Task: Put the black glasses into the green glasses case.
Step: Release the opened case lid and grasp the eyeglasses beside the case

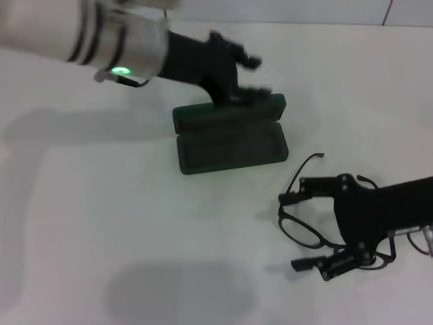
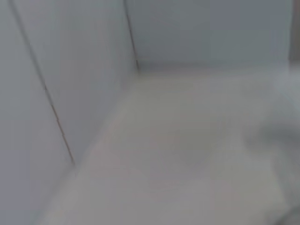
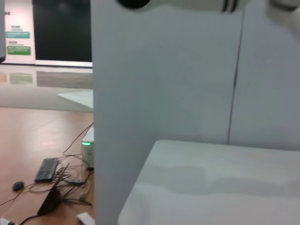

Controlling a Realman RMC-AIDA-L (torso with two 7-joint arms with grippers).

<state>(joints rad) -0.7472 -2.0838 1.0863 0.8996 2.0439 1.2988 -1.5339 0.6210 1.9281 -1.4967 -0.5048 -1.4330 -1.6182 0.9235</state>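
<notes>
White desk (image 1: 101,223); green case (image 1: 230,139) lies open, left gripper (image 1: 247,74) well above its raised lid — fingers' state unclear. Right gripper (image 1: 314,227), fingers wide, straddles the glasses (image 1: 301,227) on the desk — grasp and placing remain.

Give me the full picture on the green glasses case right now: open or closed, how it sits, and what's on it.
The green glasses case is a dark green, hard-looking clamshell with rounded corners, lying open on the white table. Its lid is swung back on the far side; the tray faces up, dark inside and holding nothing. The left pincer is in the air above the lid and does not touch it. The black glasses lie apart, nearer the robot on its right, under the right pincer.
</notes>
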